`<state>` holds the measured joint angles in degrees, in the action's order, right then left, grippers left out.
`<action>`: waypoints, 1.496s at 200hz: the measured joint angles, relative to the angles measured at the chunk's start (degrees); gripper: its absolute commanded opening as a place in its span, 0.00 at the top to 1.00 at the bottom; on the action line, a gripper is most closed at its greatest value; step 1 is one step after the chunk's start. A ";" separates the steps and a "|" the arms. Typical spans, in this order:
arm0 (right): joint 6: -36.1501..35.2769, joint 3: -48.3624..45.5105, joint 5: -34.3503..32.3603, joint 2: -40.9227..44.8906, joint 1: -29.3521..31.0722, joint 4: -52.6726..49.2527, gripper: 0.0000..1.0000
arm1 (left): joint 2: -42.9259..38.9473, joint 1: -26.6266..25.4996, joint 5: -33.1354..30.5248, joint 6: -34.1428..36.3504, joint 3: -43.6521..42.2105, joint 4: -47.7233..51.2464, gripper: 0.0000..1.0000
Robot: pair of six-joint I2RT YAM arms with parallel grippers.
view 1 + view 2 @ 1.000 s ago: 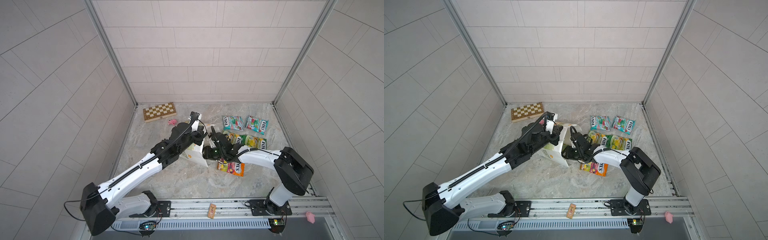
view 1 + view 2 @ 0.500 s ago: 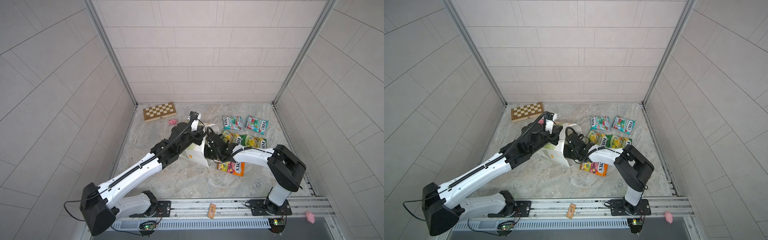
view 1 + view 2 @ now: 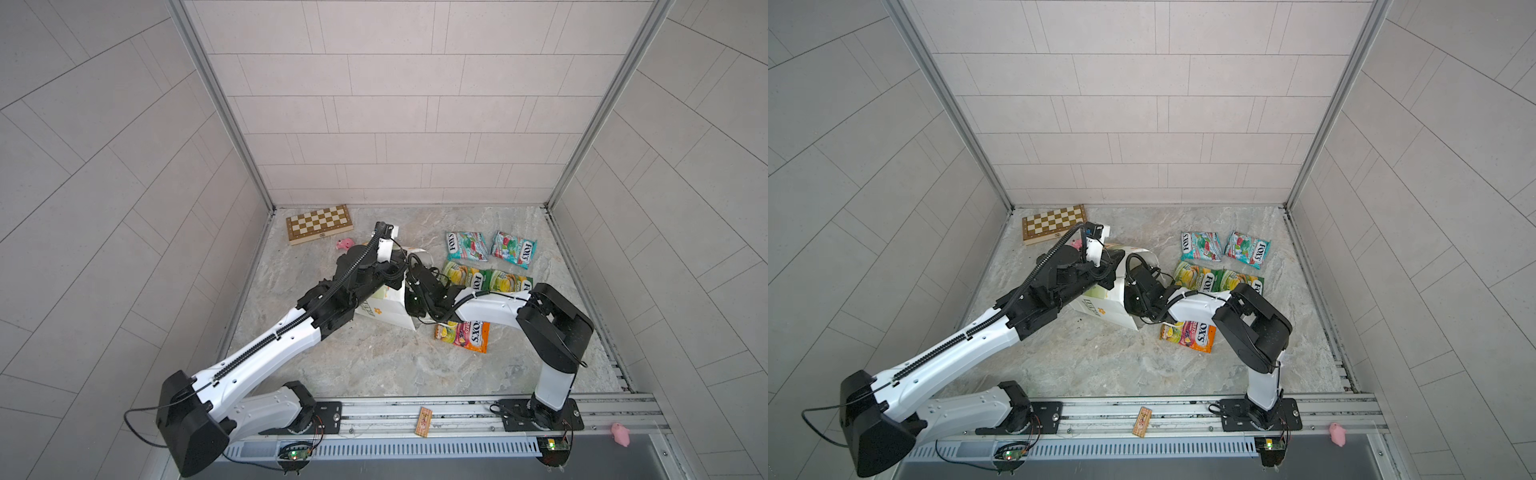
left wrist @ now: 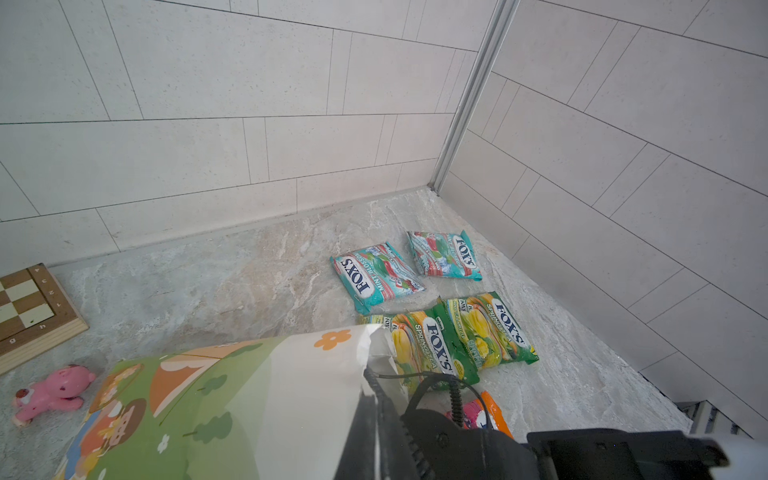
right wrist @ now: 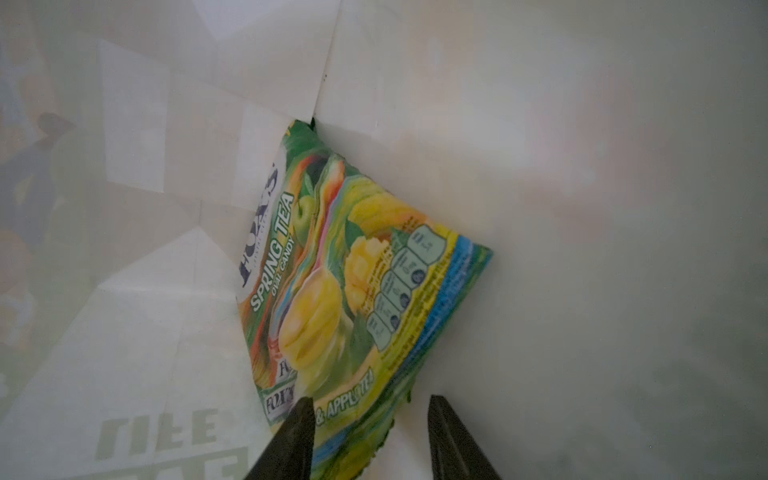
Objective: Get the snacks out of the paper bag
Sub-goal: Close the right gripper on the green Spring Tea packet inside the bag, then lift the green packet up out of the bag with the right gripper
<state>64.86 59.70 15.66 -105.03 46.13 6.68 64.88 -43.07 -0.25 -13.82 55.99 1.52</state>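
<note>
The white paper bag (image 3: 388,309) lies on its side at mid floor, its mouth toward the right. My left gripper (image 4: 368,400) is shut on the bag's rim, pinching the paper. My right wrist (image 3: 419,291) reaches into the mouth, and its jaws are hidden in both top views. In the right wrist view my right gripper (image 5: 369,398) is open inside the bag. A corner of a green-yellow snack packet (image 5: 345,270) lies between its fingers. Out on the floor lie two teal packets (image 3: 466,246) (image 3: 513,248), two green-yellow ones (image 3: 463,276) (image 3: 509,281) and an orange-red one (image 3: 463,334).
A wooden chessboard box (image 3: 319,223) lies at the back left with a small pink toy (image 3: 345,243) beside it. Tiled walls close in the floor on three sides. On the front rail sit a small wooden piece (image 3: 424,422) and another pink toy (image 3: 619,433).
My right arm has pushed leftward, deeper into the bag's mouth, and its jaws have widened a little. The left arm and the packets on the floor have stayed put.
</note>
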 measured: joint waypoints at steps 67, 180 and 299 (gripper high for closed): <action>5.97 -1.33 3.61 -4.33 0.00 15.91 0.66 | 0.00 0.57 1.57 -0.87 -0.26 -0.07 1.00; 6.03 -1.66 4.02 -5.18 0.00 18.95 1.00 | -0.13 1.07 -0.70 -0.90 -0.31 0.13 1.00; -4.63 -2.08 0.87 6.91 -0.46 2.67 1.00 | -1.05 1.07 -8.31 0.74 -0.31 1.46 1.00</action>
<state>60.23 57.63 16.53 -98.13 45.67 9.34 63.83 -42.00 -8.56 -13.08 55.68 2.98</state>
